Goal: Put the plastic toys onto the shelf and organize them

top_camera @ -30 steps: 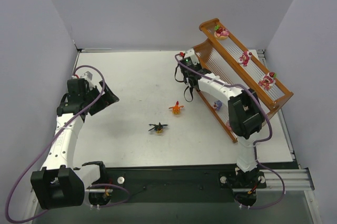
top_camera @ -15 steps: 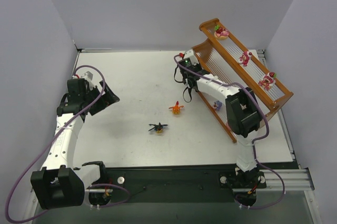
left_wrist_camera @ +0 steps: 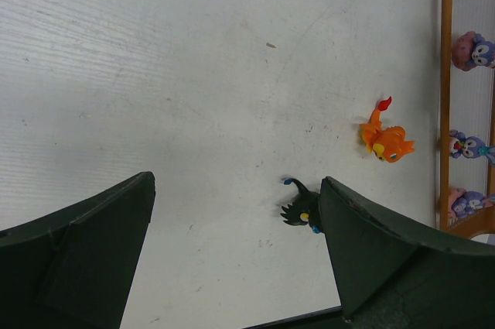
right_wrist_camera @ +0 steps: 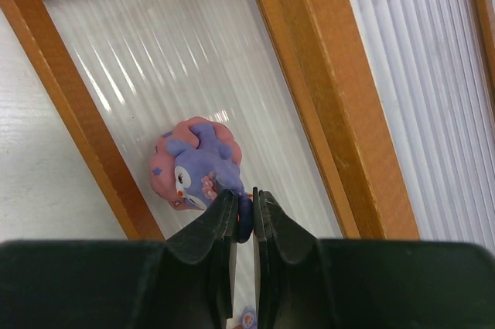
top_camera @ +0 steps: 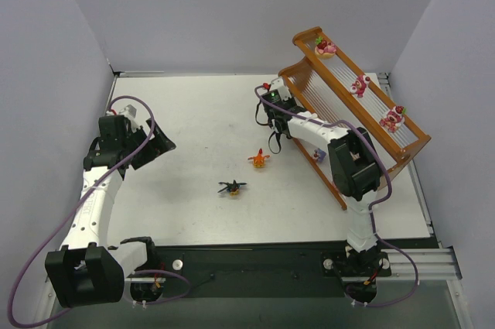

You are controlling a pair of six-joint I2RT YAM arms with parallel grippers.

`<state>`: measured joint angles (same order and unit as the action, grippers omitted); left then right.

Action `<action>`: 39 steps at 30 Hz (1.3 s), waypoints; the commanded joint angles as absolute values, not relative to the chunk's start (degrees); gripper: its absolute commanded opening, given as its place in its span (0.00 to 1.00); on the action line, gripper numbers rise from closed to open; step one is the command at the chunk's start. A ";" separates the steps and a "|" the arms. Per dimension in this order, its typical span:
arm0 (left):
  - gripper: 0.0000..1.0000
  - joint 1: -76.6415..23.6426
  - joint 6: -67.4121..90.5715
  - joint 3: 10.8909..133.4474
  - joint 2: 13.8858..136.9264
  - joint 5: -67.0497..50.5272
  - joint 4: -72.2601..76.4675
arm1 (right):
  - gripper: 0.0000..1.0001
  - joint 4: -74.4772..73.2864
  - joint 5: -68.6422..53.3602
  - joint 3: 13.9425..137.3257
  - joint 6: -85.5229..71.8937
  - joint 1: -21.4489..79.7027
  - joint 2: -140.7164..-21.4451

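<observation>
My right gripper (right_wrist_camera: 245, 193) is shut on the lower end of a purple and pink toy (right_wrist_camera: 197, 166) over the white slatted floor of the shelf's (right_wrist_camera: 77, 128) lowest tier; I cannot tell whether it touches the floor. From above, that gripper (top_camera: 275, 112) sits at the far end of the orange-brown shelf (top_camera: 402, 147). Three pink toys (top_camera: 359, 85) stand on the top tier. Purple toys (left_wrist_camera: 468, 145) sit on the lowest tier. The orange toy (top_camera: 259, 159) and black winged toy (top_camera: 232, 186) lie on the table. My left gripper (left_wrist_camera: 236, 182) is open, the black toy (left_wrist_camera: 300, 207) beside its right finger.
The white table (top_camera: 193, 112) is walled in by grey panels on three sides. The shelf runs diagonally along the right side. A purple cable loops off each arm. The orange toy (left_wrist_camera: 385, 140) lies close to the shelf's front rim (left_wrist_camera: 446, 73).
The right arm has lowered slightly toward the lowest tier of the shelf with the purple toy in its jaws. The left arm has not moved.
</observation>
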<state>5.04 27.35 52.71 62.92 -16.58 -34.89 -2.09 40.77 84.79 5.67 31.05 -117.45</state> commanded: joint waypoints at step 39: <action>0.97 5.54 26.98 51.60 61.35 -19.07 -32.26 | 0.42 -7.02 33.41 79.98 2.91 36.29 -103.45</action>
<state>5.04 27.42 52.29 62.83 -17.47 -34.85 -2.57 37.12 80.12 5.58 33.80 -109.62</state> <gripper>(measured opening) 0.969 0.424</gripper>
